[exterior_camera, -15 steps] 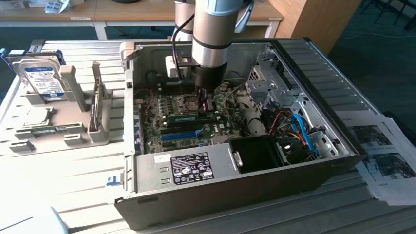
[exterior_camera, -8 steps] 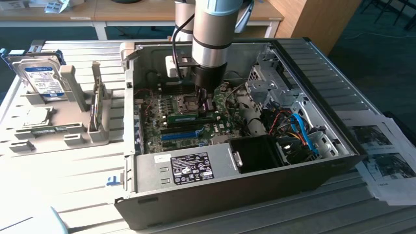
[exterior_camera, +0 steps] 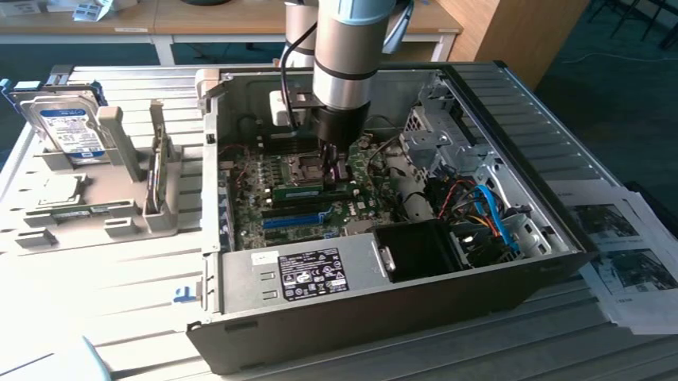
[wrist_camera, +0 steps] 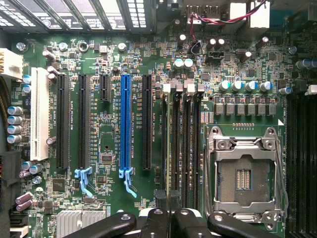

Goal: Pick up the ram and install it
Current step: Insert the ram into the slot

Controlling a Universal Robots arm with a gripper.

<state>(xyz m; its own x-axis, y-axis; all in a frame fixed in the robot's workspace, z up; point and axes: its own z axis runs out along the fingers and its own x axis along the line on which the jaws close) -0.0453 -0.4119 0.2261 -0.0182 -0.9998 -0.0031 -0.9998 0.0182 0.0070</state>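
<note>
The tool (exterior_camera: 337,179) pinches the ram (exterior_camera: 302,191) directly beneath it, the stick lying nine-to-three in the exterior view, along the memory slots (wrist_camera: 190,148).

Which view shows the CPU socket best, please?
The wrist view: the socket is seen straight on and whole, with its metal frame and bare centre. The exterior view shows it small and at a slant.

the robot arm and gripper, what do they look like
The arm is a silver-grey tube with a pale blue joint cap and a black wrist section; a black cable runs down beside it, and a small white box sits on the wrist. The gripper has black linkage fingers with round silver pivot pins.
</note>
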